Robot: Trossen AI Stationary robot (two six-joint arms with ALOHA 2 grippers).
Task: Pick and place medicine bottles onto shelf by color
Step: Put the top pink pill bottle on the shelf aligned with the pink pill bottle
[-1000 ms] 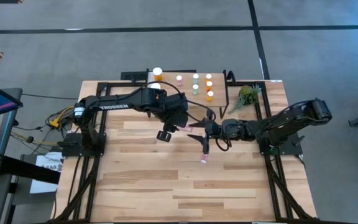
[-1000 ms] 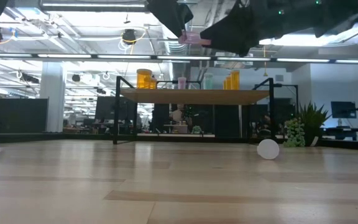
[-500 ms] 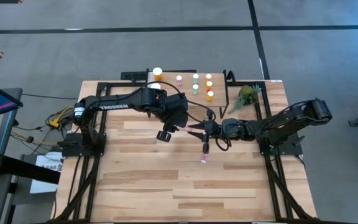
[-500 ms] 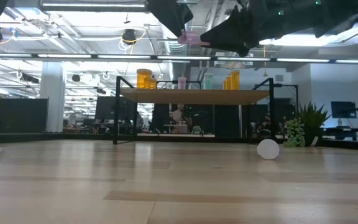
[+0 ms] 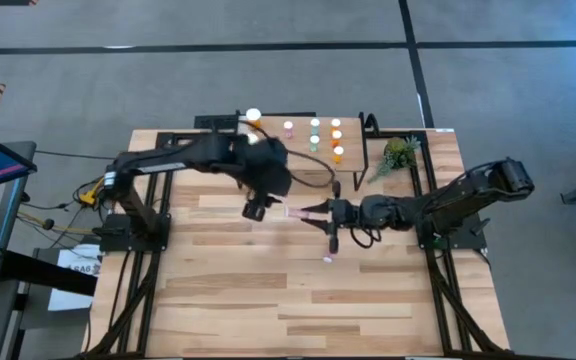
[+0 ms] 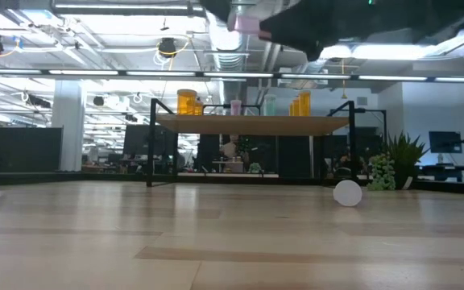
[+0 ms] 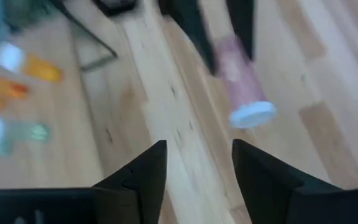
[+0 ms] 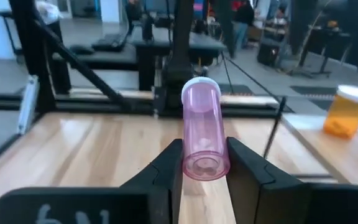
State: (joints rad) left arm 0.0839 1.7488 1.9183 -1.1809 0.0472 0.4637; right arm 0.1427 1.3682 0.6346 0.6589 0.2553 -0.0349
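I can read no label on the pink bottle [image 8: 202, 134] my right gripper [image 5: 311, 213] clamps above mid-table. My left gripper [image 5: 257, 208] has let go and backed away, fingers [image 7: 143, 180] parted and empty. I count eight bottles on the shelf [image 5: 303, 135], and one pink bottle [image 5: 328, 258] lies on the table [image 5: 228, 290].

I see a pink bottle [image 8: 202, 134] of glossy translucent plastic, white cap matt. Right end effector [image 8: 202, 167] fingers matt black plastic. Worktop [image 5: 268, 290] pale wood planks, smooth satin. Shelf [image 6: 252, 125] light wood, black metal legs.
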